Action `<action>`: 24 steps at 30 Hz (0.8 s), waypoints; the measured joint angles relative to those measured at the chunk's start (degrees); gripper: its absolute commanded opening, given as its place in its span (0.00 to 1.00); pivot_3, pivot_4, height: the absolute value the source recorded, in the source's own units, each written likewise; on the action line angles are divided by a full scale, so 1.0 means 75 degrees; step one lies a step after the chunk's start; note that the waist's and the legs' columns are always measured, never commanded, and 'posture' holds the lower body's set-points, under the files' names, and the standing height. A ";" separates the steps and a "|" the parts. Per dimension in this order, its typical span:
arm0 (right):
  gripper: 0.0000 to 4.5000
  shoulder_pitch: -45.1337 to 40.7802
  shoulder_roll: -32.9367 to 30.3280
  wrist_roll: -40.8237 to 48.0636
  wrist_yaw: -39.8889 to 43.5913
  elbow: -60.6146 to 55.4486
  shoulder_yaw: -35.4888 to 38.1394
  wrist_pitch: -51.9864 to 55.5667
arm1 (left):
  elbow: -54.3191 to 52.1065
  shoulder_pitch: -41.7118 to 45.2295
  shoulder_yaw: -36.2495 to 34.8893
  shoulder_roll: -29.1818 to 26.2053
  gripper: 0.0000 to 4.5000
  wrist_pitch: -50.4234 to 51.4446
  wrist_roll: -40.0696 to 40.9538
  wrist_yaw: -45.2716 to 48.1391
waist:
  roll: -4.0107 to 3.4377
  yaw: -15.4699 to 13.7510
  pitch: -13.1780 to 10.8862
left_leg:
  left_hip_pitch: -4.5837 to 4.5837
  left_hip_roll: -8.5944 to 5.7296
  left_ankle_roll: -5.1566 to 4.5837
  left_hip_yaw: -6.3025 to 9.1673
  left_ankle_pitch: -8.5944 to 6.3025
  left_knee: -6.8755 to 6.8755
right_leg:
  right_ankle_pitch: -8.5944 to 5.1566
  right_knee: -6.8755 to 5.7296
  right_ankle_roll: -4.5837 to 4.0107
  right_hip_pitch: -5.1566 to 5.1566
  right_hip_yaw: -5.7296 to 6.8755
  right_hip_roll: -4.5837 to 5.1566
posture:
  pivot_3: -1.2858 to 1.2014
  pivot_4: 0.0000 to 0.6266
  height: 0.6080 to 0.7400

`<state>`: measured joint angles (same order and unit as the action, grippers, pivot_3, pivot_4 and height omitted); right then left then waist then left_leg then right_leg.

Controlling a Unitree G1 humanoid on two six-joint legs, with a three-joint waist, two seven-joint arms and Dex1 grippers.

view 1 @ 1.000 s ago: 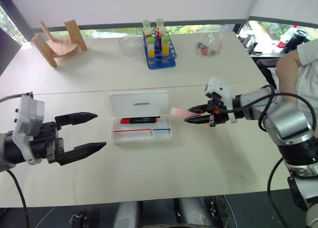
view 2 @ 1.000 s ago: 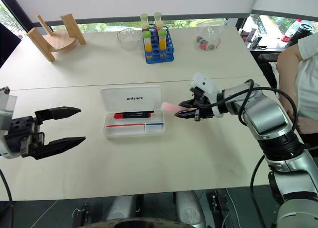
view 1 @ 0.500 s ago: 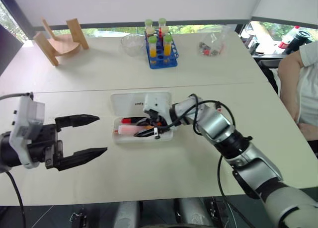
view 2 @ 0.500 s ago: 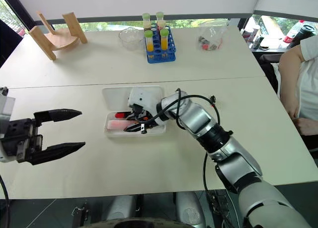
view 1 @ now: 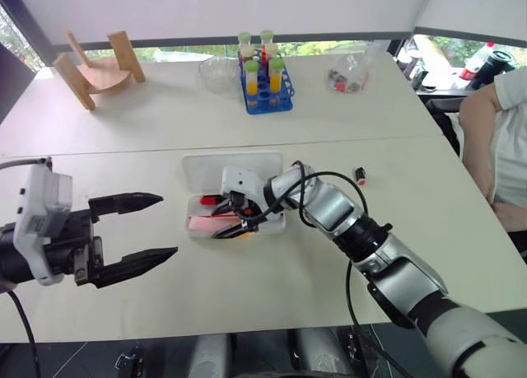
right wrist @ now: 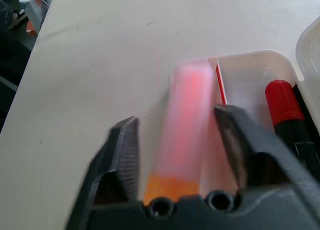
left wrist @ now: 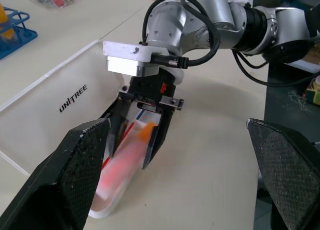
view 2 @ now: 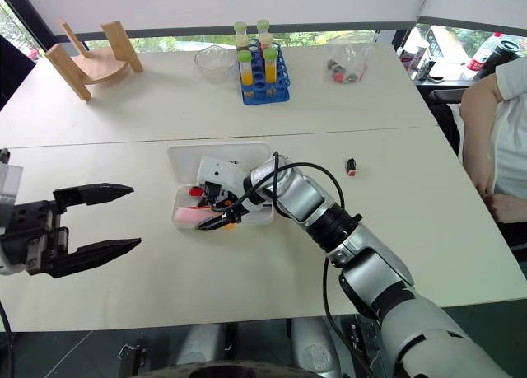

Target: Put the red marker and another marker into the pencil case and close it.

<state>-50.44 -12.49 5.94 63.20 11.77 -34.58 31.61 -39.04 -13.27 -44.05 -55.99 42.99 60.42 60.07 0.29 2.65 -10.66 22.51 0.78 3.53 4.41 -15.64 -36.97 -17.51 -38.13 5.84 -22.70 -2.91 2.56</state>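
Nearest the robot, the left gripper [view 1: 152, 227] hangs over the bench [view 1: 272, 287] with its jaws wide apart and nothing between them, well to the left of the pencil case [view 1: 233, 170].

Next out, the right gripper [view 2: 216, 216] reaches into the open case from the right. Its jaws stand apart on either side of the pink highlighter [right wrist: 185, 115], with a visible gap at each side in the right wrist view, so they look released rather than clamped. The highlighter's pale pink body lies along the front compartment of the tray, orange end toward the wrist, and its far end appears to sit at or over the tray's left edge. The red marker [right wrist: 290, 115] already lies in the rear compartment, beside the highlighter.

The likely trouble is in pulling out: a finger could drag the loose highlighter back out, or leave it riding on the rim, and then the lid would not shut. The light case could also slide if nudged.

Farther on, a small black-and-red cap [view 1: 359, 175] lies alone on the bench. Beyond stand a blue test-tube rack [view 1: 265, 83], a glass bowl [view 1: 216, 73] and a wooden stand [view 1: 97, 68].
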 measured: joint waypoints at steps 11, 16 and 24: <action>0.99 0.0056 -0.1320 0.0501 0.0144 -0.1410 0.1349 0.0887 | -0.0015 0.0086 0.0157 0.0130 1.00 -0.0145 -0.0023 -0.0244 | 0.0001 -0.0045 0.0000 | 0.0002 -0.0008 0.0001 0.0004 0.0000 -0.0001 | 0.0000 0.0008 0.0000 0.0009 0.0003 0.0013 | 0.52 0.24 1.00; 0.99 0.0527 -0.1789 0.0883 0.0145 -0.2261 0.1805 0.1573 | 0.0101 0.0342 0.0436 0.0129 1.00 -0.0231 -0.0134 -0.0256 | 0.0002 0.0060 0.0000 | -0.0005 0.0007 0.0000 -0.0002 0.0000 0.0010 | -0.0003 0.0002 -0.0005 0.0001 0.0000 -0.0009 | 0.52 0.24 1.00; 0.80 0.1103 -0.1586 0.1006 0.0022 -0.2430 0.1340 0.1799 | 0.0333 0.0443 0.0644 0.0096 1.00 -0.0275 -0.0219 -0.0158 | 0.0001 0.0109 -0.0002 | -0.0002 0.0002 0.0000 -0.0002 0.0000 0.0011 | -0.0004 0.0001 -0.0007 0.0000 -0.0001 0.0000 | 0.52 0.24 1.00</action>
<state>-42.17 -24.39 13.48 63.36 -6.46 -24.53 45.10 -36.55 -9.95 -39.22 -55.27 40.93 58.78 58.88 0.30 3.47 -10.68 22.49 0.80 3.53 4.39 -15.64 -36.89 -17.54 -38.12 5.78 -22.69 -2.92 2.56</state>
